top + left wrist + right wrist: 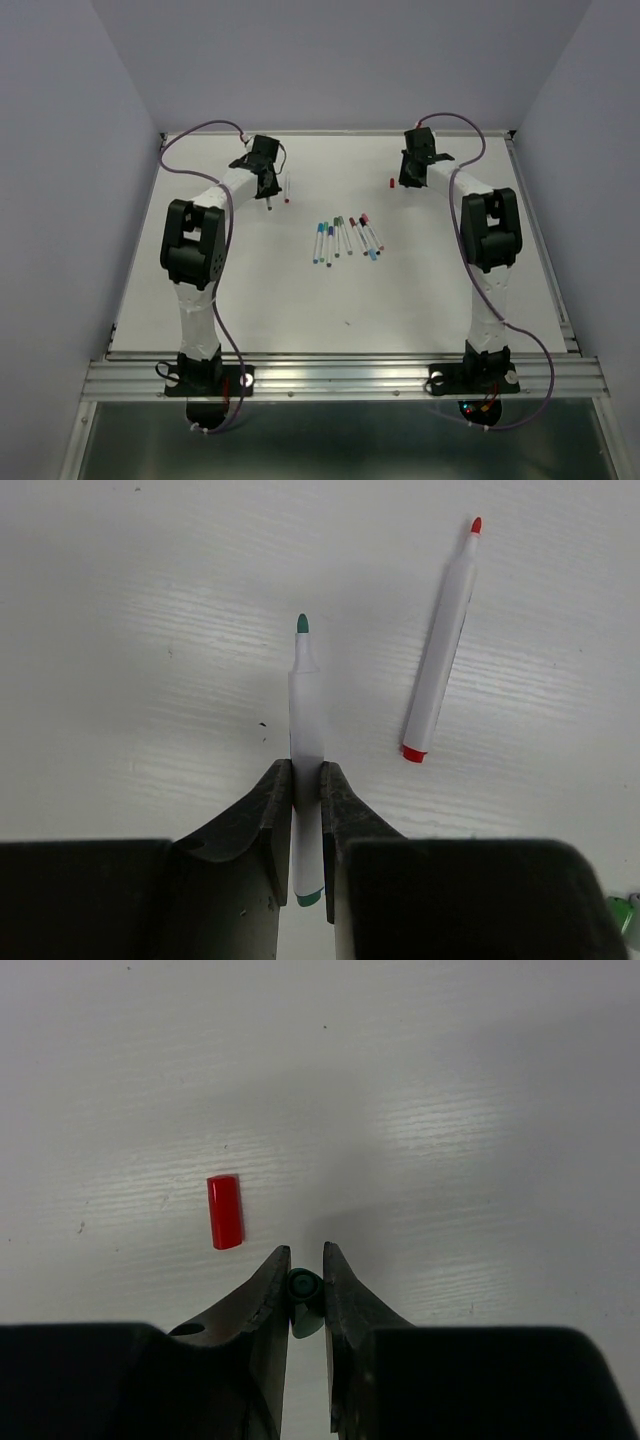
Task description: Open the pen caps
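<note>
Currently the left gripper (305, 780) is clenched on the white barrel of a green-tipped pen (305, 700), its jaws pressing from both sides. The bare green nib points away from the wrist. Just beside it, not touching, a red-tipped pen (440, 645) lies flat on the table (130, 630), its nib also uncovered. The right gripper (306, 1260) is grasping a green cap (303, 1295), pinched between its jaws. A red cap (225, 1212) lies on the table near that gripper, clear of it. The remaining pens (345, 238) lie in a loose row at mid-table, well apart from both grippers; whether they are capped cannot be told at that size.
</note>
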`<action>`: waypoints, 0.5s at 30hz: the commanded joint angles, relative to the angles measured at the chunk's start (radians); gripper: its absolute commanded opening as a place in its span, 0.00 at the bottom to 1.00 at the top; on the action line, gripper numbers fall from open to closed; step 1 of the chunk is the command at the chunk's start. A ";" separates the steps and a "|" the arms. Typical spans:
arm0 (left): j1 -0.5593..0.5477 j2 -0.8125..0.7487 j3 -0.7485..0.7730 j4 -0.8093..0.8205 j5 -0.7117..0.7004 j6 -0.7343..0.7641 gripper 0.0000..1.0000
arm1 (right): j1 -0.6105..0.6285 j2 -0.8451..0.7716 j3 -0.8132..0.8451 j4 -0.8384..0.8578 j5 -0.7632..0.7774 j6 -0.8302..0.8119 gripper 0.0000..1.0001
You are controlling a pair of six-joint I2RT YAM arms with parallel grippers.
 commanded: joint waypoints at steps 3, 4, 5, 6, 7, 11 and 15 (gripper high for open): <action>0.014 0.048 0.087 -0.046 -0.064 0.027 0.00 | 0.002 0.034 0.067 0.000 0.030 -0.015 0.13; 0.016 0.053 0.095 -0.048 -0.059 0.028 0.00 | 0.002 0.044 0.070 0.001 0.029 -0.015 0.13; 0.016 0.065 0.098 -0.049 -0.059 0.030 0.00 | 0.002 0.048 0.077 0.001 0.030 -0.012 0.13; 0.016 0.071 0.101 -0.049 -0.059 0.028 0.00 | 0.002 0.054 0.083 0.001 0.030 -0.011 0.13; 0.020 0.076 0.109 -0.049 -0.059 0.027 0.00 | 0.002 0.065 0.091 0.000 0.029 -0.009 0.13; 0.031 0.103 0.123 -0.065 -0.053 0.015 0.00 | 0.002 0.085 0.116 0.001 0.004 -0.007 0.18; 0.037 0.125 0.130 -0.066 -0.047 0.019 0.00 | 0.002 0.085 0.113 0.001 0.003 -0.014 0.35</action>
